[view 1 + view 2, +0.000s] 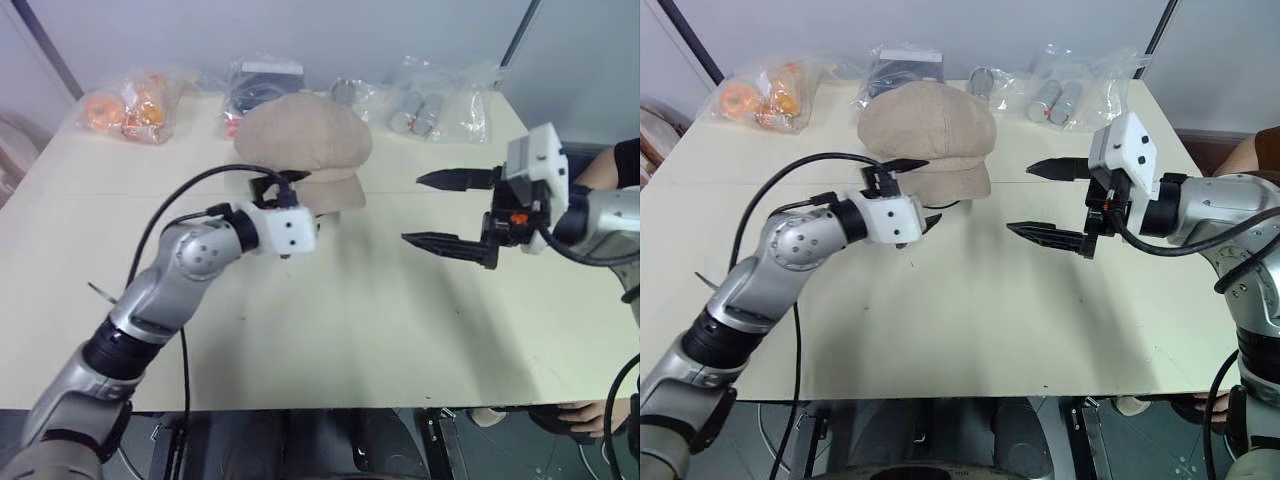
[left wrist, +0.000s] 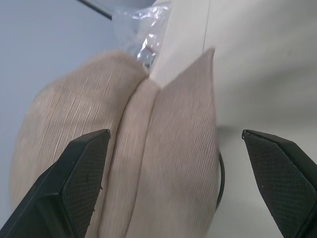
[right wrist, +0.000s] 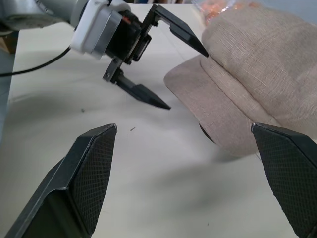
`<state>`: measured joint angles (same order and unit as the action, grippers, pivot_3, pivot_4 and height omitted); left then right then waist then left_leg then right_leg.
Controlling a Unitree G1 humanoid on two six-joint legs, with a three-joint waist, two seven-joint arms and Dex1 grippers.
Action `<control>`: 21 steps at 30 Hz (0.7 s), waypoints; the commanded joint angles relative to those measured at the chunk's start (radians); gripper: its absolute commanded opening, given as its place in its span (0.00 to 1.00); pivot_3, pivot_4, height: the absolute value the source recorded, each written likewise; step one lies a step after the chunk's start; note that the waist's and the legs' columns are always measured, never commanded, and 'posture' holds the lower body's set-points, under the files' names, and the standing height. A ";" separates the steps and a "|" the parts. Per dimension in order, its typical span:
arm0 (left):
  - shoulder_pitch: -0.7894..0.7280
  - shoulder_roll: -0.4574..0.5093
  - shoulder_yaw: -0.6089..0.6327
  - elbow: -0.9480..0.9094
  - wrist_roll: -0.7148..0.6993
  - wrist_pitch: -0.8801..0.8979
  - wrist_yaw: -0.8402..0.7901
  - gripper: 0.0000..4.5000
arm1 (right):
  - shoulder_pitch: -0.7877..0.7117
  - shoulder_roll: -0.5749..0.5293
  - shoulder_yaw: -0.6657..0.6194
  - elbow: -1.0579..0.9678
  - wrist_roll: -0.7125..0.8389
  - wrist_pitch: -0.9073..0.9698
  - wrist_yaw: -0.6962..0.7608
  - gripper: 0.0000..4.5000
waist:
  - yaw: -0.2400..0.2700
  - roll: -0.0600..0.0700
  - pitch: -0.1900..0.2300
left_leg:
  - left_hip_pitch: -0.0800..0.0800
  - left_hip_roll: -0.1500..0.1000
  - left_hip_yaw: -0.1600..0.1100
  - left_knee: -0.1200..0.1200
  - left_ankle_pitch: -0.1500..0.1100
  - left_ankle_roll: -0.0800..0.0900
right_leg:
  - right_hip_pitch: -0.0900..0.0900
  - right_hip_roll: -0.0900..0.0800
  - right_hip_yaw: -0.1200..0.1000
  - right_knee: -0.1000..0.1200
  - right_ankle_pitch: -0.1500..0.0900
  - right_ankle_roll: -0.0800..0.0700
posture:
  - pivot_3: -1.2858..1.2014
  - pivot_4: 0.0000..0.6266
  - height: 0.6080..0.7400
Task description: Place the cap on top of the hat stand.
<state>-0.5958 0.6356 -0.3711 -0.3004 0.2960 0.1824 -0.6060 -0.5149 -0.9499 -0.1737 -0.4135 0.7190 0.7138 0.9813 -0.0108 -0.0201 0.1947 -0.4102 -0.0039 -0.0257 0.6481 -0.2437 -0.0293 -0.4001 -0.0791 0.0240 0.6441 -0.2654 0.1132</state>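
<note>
Landmark: the cap [image 1: 927, 133] is taken as the reference; it is seated over the hat stand, of which a thin black wire curve [image 3: 205, 135] is seen under the brim.
Table: a pale, matte tabletop [image 1: 330, 330] is spread in front of the cap and is bare there apart from a few small specks.
Left gripper: the left gripper [image 1: 918, 193] is held just in front of the cap's brim, jaws wide apart and the end of the brim between them, not gripped; one black finger lies at the seam between crown and brim, though contact cannot be told. It is judged to be placed there either to adjust the brim or after a release.
Right gripper: the right gripper [image 1: 1048, 199] is held to the right of the cap and clear of it, jaws spread wide and empty, the tapered fingers pointed toward the brim.
Fingers: the pads [image 3: 86, 173] are seen as black, wedge-shaped and finely cross-hatched, presumably for grip on soft cloth.
Cap material: a beige, linen-like weave with a fine slub is shown; the crown is puffy and rounded, the brim short, flat and stiffer.
Task state: the cap is judged to be already resting on the stand.
Behind the cap: clear plastic bags are laid along the far edge, one with orange items [image 1: 128, 110] and one with grey cylinders [image 1: 420, 112].
</note>
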 commanded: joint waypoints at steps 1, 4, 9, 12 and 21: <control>-0.020 -0.011 0.008 0.031 0.050 -0.032 0.009 1.00 | -0.010 -0.013 -0.036 -0.040 0.006 -0.006 -0.020 0.99 | -0.001 0.000 0.000 | 0.000 0.000 0.000 0.000 0.000 0.000 | 0.000 0.000 0.000 0.000 0.000 0.000 | 0.52 0.24 1.00; -0.016 -0.023 0.016 0.053 0.062 -0.056 0.007 0.79 | -0.007 -0.013 -0.036 -0.042 0.002 -0.008 -0.031 1.00 | 0.000 0.000 0.000 | 0.000 0.000 0.000 0.000 0.000 0.000 | 0.000 0.000 0.000 0.001 0.000 0.000 | 0.52 0.24 1.00; -0.009 -0.027 0.039 0.068 0.064 -0.083 0.000 0.22 | -0.006 -0.015 -0.035 -0.044 0.003 -0.010 -0.037 1.00 | 0.002 0.000 0.000 | 0.000 0.000 0.000 0.000 0.000 0.000 | 0.000 0.000 0.000 0.001 0.000 0.000 | 0.52 0.24 1.00; 0.013 -0.025 0.068 0.077 0.034 -0.167 0.011 0.01 | -0.005 -0.016 -0.028 -0.038 -0.009 -0.016 -0.039 1.00 | 0.001 0.000 0.000 | 0.000 0.000 -0.001 0.000 0.000 0.000 | 0.000 0.000 0.000 0.001 0.000 0.000 | 0.52 0.24 1.00; 0.076 0.063 0.244 0.297 -0.259 -0.584 -0.119 0.01 | 0.010 -0.016 -0.002 -0.012 -0.075 -0.057 -0.027 1.00 | -0.001 0.000 0.000 | 0.001 0.001 -0.001 0.000 0.000 0.000 | -0.001 -0.001 0.000 0.001 0.000 0.000 | 0.52 0.24 1.00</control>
<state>-0.5234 0.6785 -0.1601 -0.0425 0.1057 -0.3166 -0.6771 -0.4971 -0.9537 -0.1645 -0.4203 0.6555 0.6793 0.9506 -0.0119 -0.0197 0.1944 -0.4095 -0.0026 -0.0271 0.6478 -0.2437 -0.0293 -0.4014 -0.0798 0.0243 0.6454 -0.2654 0.1131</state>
